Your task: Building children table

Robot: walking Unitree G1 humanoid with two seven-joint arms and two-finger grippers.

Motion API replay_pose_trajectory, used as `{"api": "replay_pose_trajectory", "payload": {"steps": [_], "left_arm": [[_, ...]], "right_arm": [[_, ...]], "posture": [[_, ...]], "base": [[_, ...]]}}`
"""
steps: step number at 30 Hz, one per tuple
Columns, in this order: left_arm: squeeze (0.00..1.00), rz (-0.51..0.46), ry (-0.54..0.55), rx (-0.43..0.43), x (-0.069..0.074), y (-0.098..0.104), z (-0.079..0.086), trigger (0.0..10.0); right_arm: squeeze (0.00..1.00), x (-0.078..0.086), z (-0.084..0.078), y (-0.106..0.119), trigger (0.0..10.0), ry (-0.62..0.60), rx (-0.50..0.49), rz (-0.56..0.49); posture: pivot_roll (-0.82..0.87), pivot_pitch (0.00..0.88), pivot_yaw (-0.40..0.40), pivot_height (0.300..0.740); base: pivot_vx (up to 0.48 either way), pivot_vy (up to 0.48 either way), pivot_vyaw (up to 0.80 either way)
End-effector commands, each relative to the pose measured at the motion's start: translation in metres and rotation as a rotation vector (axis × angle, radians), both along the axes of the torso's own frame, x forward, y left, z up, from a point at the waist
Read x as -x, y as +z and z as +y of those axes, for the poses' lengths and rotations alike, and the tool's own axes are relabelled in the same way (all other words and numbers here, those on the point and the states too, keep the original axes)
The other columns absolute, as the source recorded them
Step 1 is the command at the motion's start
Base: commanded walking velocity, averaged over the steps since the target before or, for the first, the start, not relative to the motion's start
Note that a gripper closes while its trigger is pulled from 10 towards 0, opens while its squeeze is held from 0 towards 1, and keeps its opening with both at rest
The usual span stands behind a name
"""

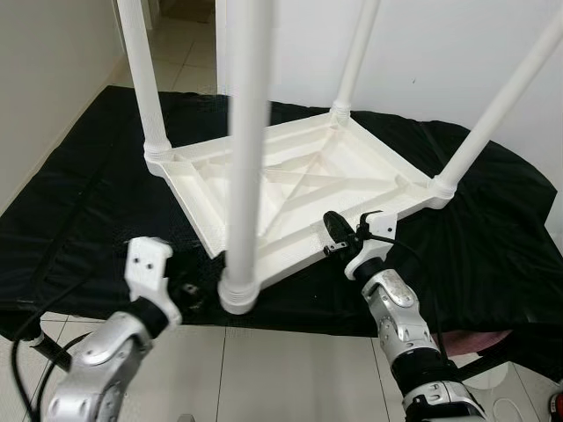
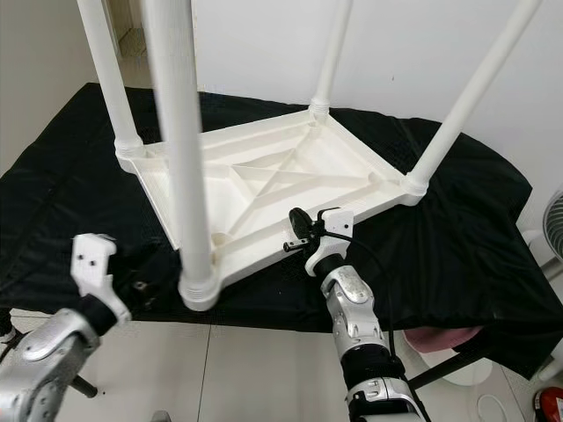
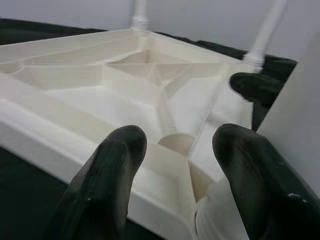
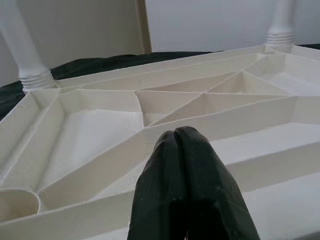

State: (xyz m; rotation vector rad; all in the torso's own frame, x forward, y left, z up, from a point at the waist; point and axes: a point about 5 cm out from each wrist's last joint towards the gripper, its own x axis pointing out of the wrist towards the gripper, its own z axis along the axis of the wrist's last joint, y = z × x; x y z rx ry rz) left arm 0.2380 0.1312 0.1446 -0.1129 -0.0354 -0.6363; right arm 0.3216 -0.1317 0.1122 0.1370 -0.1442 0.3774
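Left wrist view: left gripper [image 3: 175, 150] jaws wide apart, empty, by table [image 1: 299, 189] corner | right gripper [image 4: 187, 150] jaws closed, empty, at table edge

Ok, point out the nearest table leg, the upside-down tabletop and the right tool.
nearest table leg [image 1: 245, 158], left eye view, mid shaft.
upside-down tabletop [image 1: 299, 189], left eye view, ribbed underside.
right tool [image 4: 186, 150], right wrist view, closed fingertips.

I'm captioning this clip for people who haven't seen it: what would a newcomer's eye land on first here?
First, the white plastic table, lying upside down on a black cloth with all four legs standing up. Next, the two grippers at its near edge: the left gripper is open beside the nearest leg's base, and the right gripper, fingers pressed together, sits at the rim.
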Motion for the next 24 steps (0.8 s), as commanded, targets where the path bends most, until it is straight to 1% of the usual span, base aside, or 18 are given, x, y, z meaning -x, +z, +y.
{"api": "replay_pose_trajectory", "payload": {"steps": [1,2,4,5,7,9,11,12,13,14,16,17,18,21,22,23,24], "left_arm": [[0.00,0.002,-0.075,0.017,-0.001,-0.001,-0.021,10.0],[0.00,0.002,-0.075,0.017,-0.001,-0.001,-0.021,10.0],[0.00,-0.001,-0.092,0.053,-0.006,0.004,-0.033,10.0],[0.00,-0.001,-0.092,0.053,-0.006,0.004,-0.033,10.0],[0.00,-0.005,-0.108,0.081,-0.010,0.009,-0.041,10.0],[0.00,-0.005,-0.108,0.081,-0.010,0.009,-0.041,10.0],[0.00,-0.009,-0.138,0.086,-0.010,0.010,-0.050,10.0],[0.00,-0.009,-0.138,0.086,-0.010,0.010,-0.050,10.0],[0.00,-0.024,-0.171,0.091,-0.012,0.013,-0.060,10.0],[0.00,-0.024,-0.171,0.091,-0.012,0.013,-0.060,10.0],[0.00,-0.039,-0.201,0.087,-0.014,0.014,-0.067,10.0],[0.00,-0.039,-0.201,0.087,-0.014,0.014,-0.067,10.0],[0.00,-0.053,-0.226,0.084,-0.017,0.014,-0.071,10.0],[0.00,-0.061,-0.234,0.085,-0.019,0.014,-0.071,10.0],[0.00,-0.081,-0.278,0.072,-0.025,0.015,-0.074,10.0],[0.00,-0.081,-0.278,0.072,-0.025,0.015,-0.074,10.0],[0.00,-0.085,-0.310,0.057,-0.029,0.015,-0.074,10.0]], "right_arm": [[0.00,-0.001,-0.006,-0.001,10.0,-0.039,0.001,-0.001],[0.00,-0.001,-0.006,-0.001,10.0,-0.039,0.001,-0.001],[0.00,0.000,-0.013,0.000,10.0,-0.069,-0.002,-0.007],[0.00,0.000,-0.013,0.000,10.0,-0.069,-0.002,-0.007],[0.00,0.001,-0.019,0.000,10.0,-0.098,0.000,-0.011],[0.00,0.001,-0.019,0.000,10.0,-0.098,0.000,-0.011],[0.00,0.002,-0.023,0.000,10.0,-0.119,0.000,-0.013],[0.00,0.002,-0.023,0.000,10.0,-0.119,0.000,-0.013],[0.00,0.002,-0.026,-0.001,10.0,-0.159,0.001,-0.010],[0.00,0.002,-0.026,-0.001,10.0,-0.159,0.001,-0.010],[0.00,0.000,-0.027,-0.001,10.0,-0.215,-0.001,-0.008],[0.00,0.000,-0.027,-0.001,10.0,-0.215,-0.001,-0.008],[0.00,-0.003,-0.028,0.000,10.0,-0.265,-0.004,-0.004],[0.00,-0.004,-0.029,0.000,10.0,-0.285,-0.005,-0.001],[0.00,-0.006,-0.031,0.000,10.0,-0.335,-0.009,0.007],[0.00,-0.006,-0.031,0.000,10.0,-0.335,-0.009,0.007],[0.00,-0.008,-0.033,-0.001,10.0,-0.381,0.000,0.023]], "posture": [[-0.01,0.000,-0.038,0.740],[-0.01,0.000,-0.038,0.740],[-0.03,0.000,-0.017,0.740],[-0.03,0.000,-0.017,0.740],[-0.04,0.000,-0.011,0.740],[-0.04,0.000,-0.011,0.740],[-0.06,0.000,0.003,0.740],[-0.06,0.000,0.003,0.740],[-0.06,0.000,0.003,0.740],[-0.06,0.000,0.003,0.740],[-0.06,0.000,-0.002,0.740],[-0.06,0.000,-0.002,0.740],[-0.06,0.000,-0.005,0.740],[-0.06,0.000,-0.005,0.740],[-0.04,0.000,-0.016,0.740],[-0.04,0.000,-0.016,0.740],[-0.05,0.000,-0.016,0.740]], "base": [[0.000,0.000,0.00],[0.000,0.000,0.00],[0.000,0.000,0.00],[0.000,0.000,0.00],[0.000,0.000,0.00],[0.000,0.000,0.00],[0.000,0.000,0.00],[0.000,0.000,0.00],[0.000,0.000,0.00],[0.000,0.000,0.00],[0.000,0.000,0.00],[0.000,0.000,0.00],[0.000,0.000,0.00],[0.000,0.000,0.00],[0.000,0.000,0.00],[0.000,0.000,0.00],[0.000,0.000,0.00]]}}
